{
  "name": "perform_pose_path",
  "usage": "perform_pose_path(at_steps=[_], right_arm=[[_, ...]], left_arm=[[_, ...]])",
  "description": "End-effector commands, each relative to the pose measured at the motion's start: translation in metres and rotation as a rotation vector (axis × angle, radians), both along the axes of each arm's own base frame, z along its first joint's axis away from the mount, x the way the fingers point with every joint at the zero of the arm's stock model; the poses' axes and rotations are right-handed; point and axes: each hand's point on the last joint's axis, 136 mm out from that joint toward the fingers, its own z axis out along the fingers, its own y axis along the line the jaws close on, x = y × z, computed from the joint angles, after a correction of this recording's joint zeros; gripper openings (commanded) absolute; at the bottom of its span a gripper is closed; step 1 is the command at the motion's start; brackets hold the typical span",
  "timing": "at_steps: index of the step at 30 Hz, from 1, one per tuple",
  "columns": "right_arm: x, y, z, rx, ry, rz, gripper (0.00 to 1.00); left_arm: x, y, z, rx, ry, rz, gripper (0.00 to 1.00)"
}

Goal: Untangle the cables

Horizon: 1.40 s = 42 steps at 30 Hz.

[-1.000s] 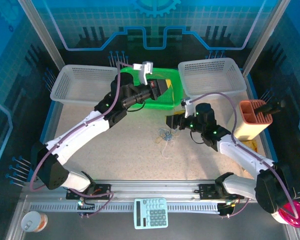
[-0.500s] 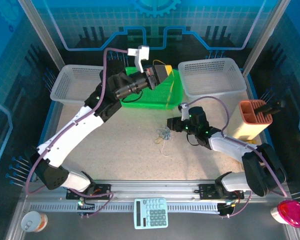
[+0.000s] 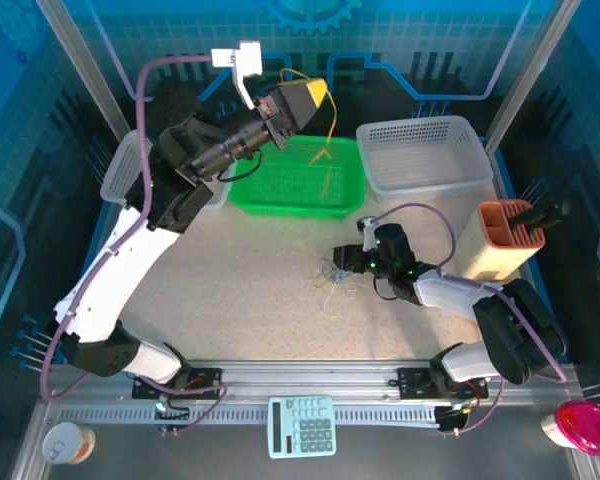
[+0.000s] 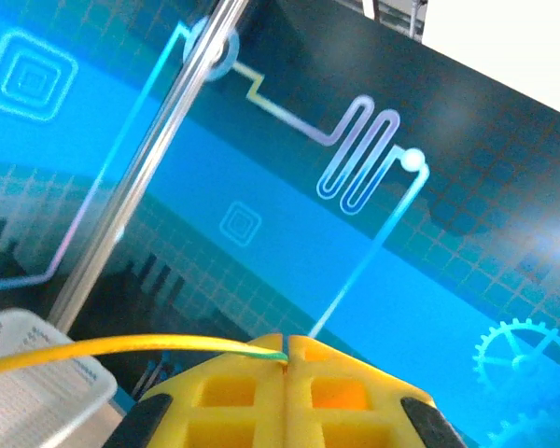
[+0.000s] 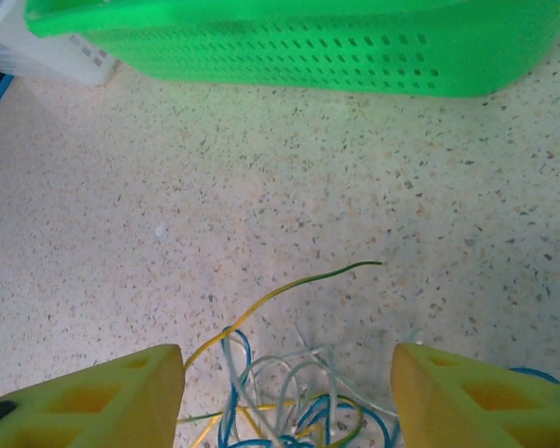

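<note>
While left gripper (image 4: 287,349) clamps yellow cable (image 4: 121,344) above far green basket (image 5: 355,56), right gripper (image 5: 287,373), jaws apart, should pinch one strand of tangle (image 3: 329,270).

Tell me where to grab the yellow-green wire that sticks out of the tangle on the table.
Probably on its free stretch: the yellow-green wire arcs out of the tangle toward the green basket and lies alone on the table there. Come from above with jaws across the strand. Nearer the right gripper, whose jaws stand open, it crosses blue and white loops.

Bare tabletop (image 3: 230,290) lies open around the cables (image 3: 332,272); the green basket (image 3: 295,207) walls off the far side.
</note>
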Motion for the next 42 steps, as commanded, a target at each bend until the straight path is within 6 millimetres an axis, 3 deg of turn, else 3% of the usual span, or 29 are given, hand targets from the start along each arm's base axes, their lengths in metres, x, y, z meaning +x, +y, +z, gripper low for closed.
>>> perform_pose_path(at_steps=[1, 5, 10, 18, 25, 28, 33, 38, 42], right_arm=[[-0.001, 0.002, 0.005, 0.012, -0.030, -0.003, 0.63], [-0.005, 0.006, 0.017, 0.032, -0.040, 0.024, 0.66], [-0.012, 0.011, 0.047, 0.063, -0.081, 0.065, 0.67], [-0.021, 0.002, 0.096, 0.059, -0.141, 0.062, 0.69], [-0.028, -0.019, 0.111, 0.007, -0.140, 0.002, 0.70], [-0.030, -0.027, 0.111, 0.005, -0.125, -0.023, 0.70], [-0.038, -0.034, 0.111, 0.004, -0.107, -0.035, 0.70], [-0.046, -0.042, 0.115, 0.021, -0.123, -0.050, 0.71], [-0.050, -0.050, 0.119, 0.011, -0.127, -0.063, 0.72]], left_arm=[[0.016, 0.006, 0.004, 0.043, -0.026, 0.073, 0.00], [0.038, 0.016, 0.003, 0.068, -0.041, 0.149, 0.00], [0.071, 0.031, -0.011, 0.096, -0.022, 0.235, 0.00], [0.133, 0.035, -0.055, 0.159, 0.019, 0.309, 0.00], [0.198, 0.025, -0.099, 0.256, 0.029, 0.383, 0.00], [0.226, 0.017, -0.127, 0.321, 0.040, 0.396, 0.00], [0.268, 0.008, -0.190, 0.441, 0.102, 0.422, 0.01], [0.290, 0.001, -0.257, 0.495, 0.216, 0.410, 0.00], [0.296, 0.000, -0.304, 0.507, 0.296, 0.407, 0.00]])
